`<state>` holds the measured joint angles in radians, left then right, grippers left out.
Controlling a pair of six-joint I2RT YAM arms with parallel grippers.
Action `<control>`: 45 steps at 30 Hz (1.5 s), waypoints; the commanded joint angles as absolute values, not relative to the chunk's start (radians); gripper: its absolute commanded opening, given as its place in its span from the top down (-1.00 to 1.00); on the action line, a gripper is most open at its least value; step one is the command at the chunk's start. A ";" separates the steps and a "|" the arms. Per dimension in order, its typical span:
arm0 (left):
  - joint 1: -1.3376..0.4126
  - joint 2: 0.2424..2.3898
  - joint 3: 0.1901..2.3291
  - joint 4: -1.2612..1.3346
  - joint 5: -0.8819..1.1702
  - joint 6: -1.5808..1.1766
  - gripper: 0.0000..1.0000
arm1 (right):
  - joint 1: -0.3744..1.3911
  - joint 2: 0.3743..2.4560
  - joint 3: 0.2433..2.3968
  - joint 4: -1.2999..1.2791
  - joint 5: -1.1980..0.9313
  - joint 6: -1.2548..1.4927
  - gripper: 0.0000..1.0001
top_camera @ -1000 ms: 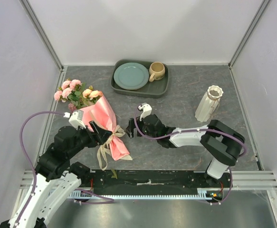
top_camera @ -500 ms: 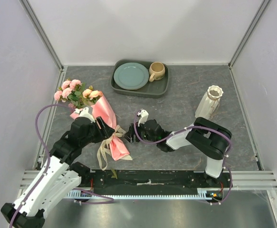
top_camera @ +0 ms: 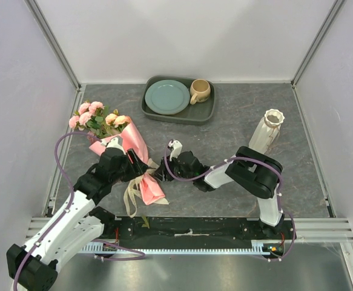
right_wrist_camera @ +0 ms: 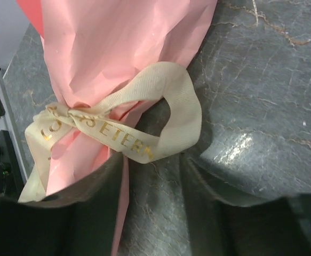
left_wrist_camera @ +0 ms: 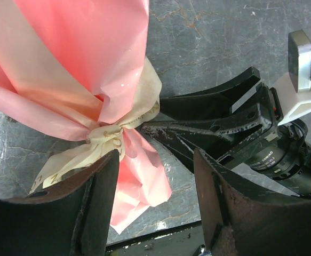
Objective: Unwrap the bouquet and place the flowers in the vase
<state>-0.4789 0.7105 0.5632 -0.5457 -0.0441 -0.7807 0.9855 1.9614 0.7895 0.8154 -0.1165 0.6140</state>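
Observation:
The bouquet lies on the table at the left, its pink and peach flowers pointing to the far left. Its salmon paper cone is tied with a cream ribbon. My left gripper is open and low over the tie, and its fingers straddle the paper tail below the knot. My right gripper is open, coming in from the right. The ribbon loop lies right at its fingertips. The cream ribbed vase stands upright at the far right.
A dark tray at the back middle holds a green plate and a tan mug. Ribbon tails trail toward the front rail. White walls close in both sides. The two grippers sit close together by the tie.
Both arms have closed in on the ribbon tie: the left gripper slid right and down over it, the right gripper slid left to the loop. Both sets of jaws have narrowed.

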 commanded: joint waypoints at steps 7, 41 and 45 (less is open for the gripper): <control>-0.476 0.696 0.540 -0.560 -0.069 -0.868 -0.19 | 0.969 1.925 0.844 0.782 -0.037 0.557 0.49; -0.476 0.680 0.434 -0.647 -0.103 -0.979 0.27 | 0.936 1.847 0.749 0.827 -0.120 0.555 -0.02; -0.476 0.687 0.430 -0.637 -0.109 -0.971 0.39 | 0.937 1.839 0.741 0.833 -0.121 0.554 -0.02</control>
<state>-0.4789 0.6830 0.4339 -0.6991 -0.0875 -0.9695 0.9356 1.8767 0.7532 0.7715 -0.1013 0.5533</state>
